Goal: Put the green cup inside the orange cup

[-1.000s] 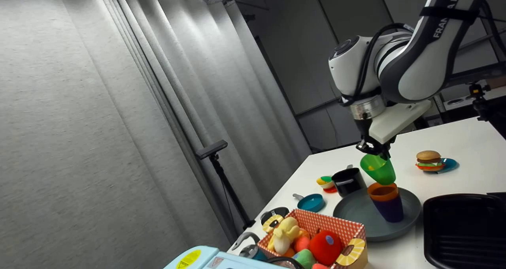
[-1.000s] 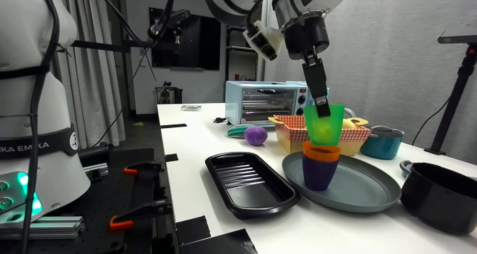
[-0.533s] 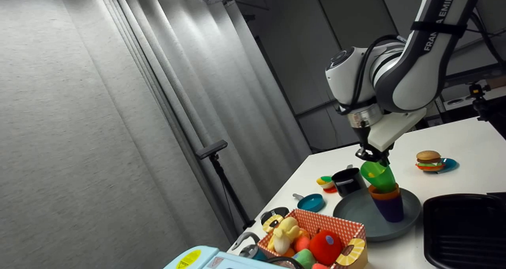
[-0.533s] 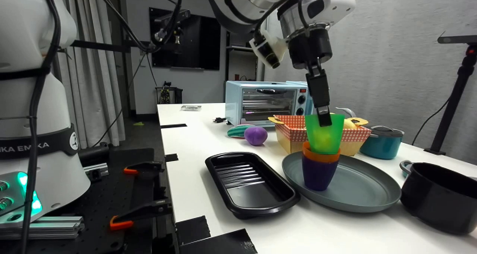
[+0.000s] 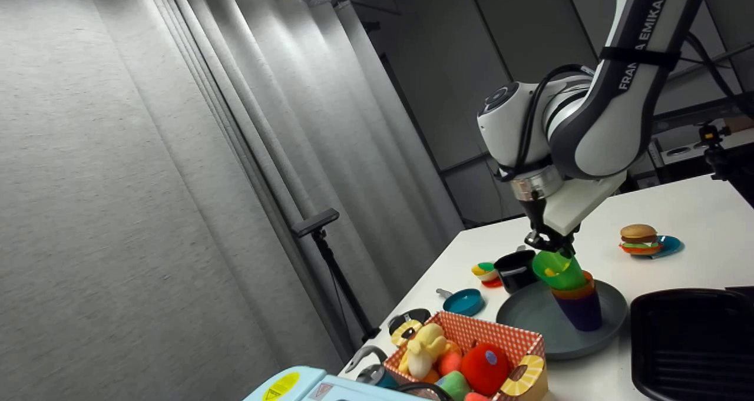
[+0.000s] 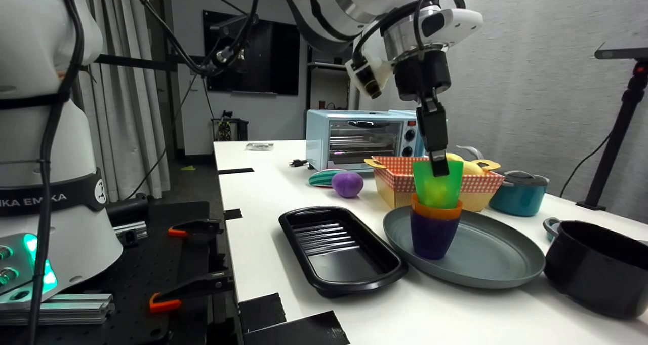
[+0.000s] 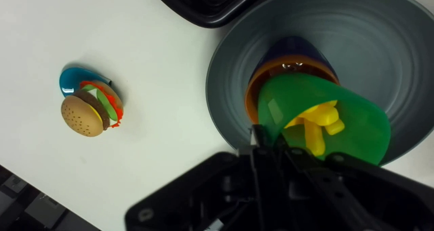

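Note:
The green cup is tilted, with its lower end inside the mouth of the orange cup; this shows in both exterior views and in the wrist view. Yellow pieces lie inside it. The orange cup sits nested in a purple cup, only its upper band showing; its rim also shows in the wrist view. The purple cup stands on a grey plate. My gripper is shut on the green cup's near rim, one finger inside and one outside. The green cup's bottom is hidden.
A black tray lies beside the plate. A black pot stands on the plate's other side. A checked basket of soft toys stands close by. A toy burger lies farther off on the table.
My gripper has moved down with the green cup, from above the orange cup to partly inside it. In the last half second the cup has shifted slightly sideways and lower.

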Motion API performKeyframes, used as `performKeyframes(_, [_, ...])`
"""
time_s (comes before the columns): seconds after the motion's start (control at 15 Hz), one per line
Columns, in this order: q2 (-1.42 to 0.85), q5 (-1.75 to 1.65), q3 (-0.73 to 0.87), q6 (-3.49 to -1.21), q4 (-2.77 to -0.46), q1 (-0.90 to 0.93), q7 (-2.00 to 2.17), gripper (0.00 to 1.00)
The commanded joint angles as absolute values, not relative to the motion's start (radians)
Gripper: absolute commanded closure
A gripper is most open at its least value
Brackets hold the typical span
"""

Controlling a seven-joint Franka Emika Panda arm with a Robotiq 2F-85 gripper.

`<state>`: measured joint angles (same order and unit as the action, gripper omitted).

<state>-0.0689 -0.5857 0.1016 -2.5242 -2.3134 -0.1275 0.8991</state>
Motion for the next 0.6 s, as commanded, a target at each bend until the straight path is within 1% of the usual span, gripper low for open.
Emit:
performKeyframes(0.0, [-0.082, -0.531, 0.111, -2.521, -2.291, -0.11, 0.84, 0.63])
performKeyframes(0.53, [-0.066, -0.512, 0.119, -2.527, -2.306, -0.11, 0.795, 0.03])
